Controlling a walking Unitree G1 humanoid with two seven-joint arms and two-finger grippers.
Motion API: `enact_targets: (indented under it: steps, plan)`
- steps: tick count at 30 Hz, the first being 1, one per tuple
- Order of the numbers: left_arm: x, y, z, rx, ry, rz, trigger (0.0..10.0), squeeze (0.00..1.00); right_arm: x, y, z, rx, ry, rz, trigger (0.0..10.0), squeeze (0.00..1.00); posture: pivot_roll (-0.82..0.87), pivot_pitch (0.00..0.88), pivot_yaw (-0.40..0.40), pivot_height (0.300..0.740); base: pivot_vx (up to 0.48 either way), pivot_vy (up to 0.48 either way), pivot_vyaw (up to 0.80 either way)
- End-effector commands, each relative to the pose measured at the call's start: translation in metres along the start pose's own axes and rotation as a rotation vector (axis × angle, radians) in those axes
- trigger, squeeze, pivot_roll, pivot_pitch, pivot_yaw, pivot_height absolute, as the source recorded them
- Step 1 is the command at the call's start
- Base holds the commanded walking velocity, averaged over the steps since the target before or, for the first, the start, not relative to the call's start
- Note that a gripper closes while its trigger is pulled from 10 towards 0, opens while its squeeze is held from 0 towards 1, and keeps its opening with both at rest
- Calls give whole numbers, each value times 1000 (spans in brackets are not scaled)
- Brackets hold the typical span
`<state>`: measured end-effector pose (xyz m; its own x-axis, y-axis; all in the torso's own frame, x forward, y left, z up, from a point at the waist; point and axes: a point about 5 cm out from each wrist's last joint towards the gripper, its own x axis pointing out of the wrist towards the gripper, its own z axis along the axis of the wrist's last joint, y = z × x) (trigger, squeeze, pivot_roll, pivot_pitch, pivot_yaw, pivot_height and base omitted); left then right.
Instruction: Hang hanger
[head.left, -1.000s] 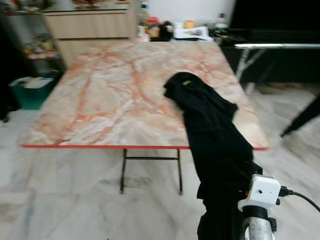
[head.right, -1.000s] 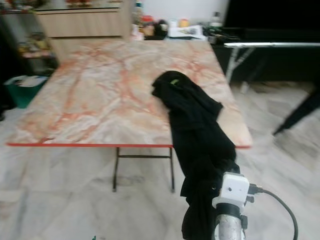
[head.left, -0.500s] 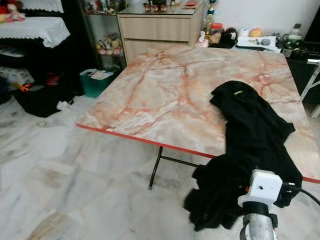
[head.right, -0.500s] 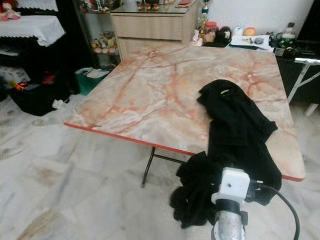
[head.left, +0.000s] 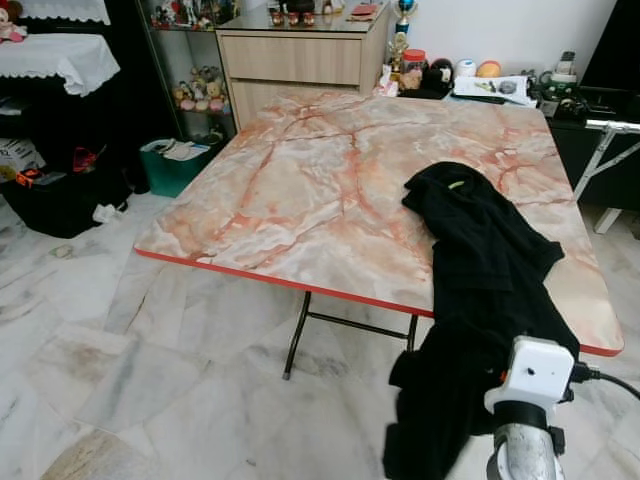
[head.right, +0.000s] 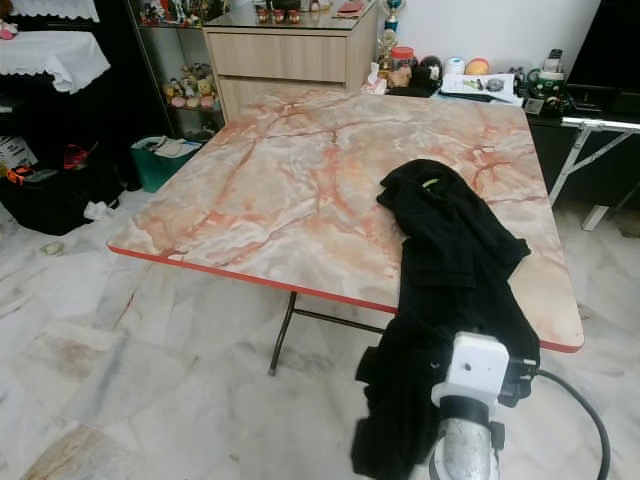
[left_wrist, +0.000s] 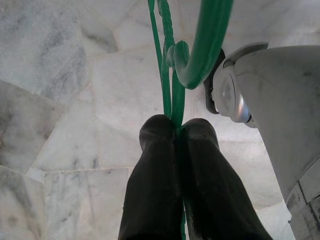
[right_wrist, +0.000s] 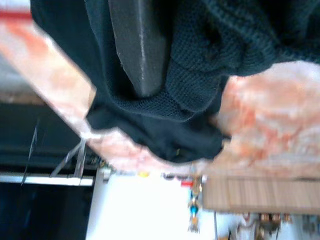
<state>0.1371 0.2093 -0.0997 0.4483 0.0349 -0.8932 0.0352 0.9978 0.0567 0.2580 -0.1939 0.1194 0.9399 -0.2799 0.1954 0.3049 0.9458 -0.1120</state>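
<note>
Marble-patterned in pink and orange, the folding surface (head.left: 300, 190) stands on a pale stone floor (head.left: 120, 380) in our left eye view. We see a black garment (head.left: 480, 260) lying near the surface's right edge and spilling over its near edge toward the floor. Our right arm (head.left: 525, 420) rises in front of that hanging cloth. A wooden cabinet (head.left: 300, 60) stands beyond the far edge.

Our right eye view shows the same scene.

From our left wrist view, the left end effector (left_wrist: 177, 131) has its two black fingers (left_wrist: 155, 175) pressed together, pinching a thin green hanger (left_wrist: 170, 75) above the floor.

From our right wrist view, one finger of the right end effector (right_wrist: 137, 45) lies against the garment's knit; we cannot tell whether it is spread or closed.
</note>
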Motion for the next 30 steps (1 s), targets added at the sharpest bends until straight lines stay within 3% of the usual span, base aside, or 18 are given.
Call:
enact_targets:
  steps: [1,9,25,30]
  plan:
    - [0,-5,-1,10,4,-22,10000,0,10,0,28,-15,-125,-8,10000,0,68,73,43,740,296,0,0]
    - [0,-4,-1,10,5,-21,10000,0,29,8,66,20,-252,-2,10000,0,57,77,52,740,298,0,0]
    - [0,-4,0,7,3,-23,10000,0,59,14,95,46,-318,7,10000,0,55,78,55,740,318,0,0]
    - [0,-4,0,8,1,-25,10000,0,77,20,112,56,-364,27,10000,0,53,77,62,740,326,0,0]
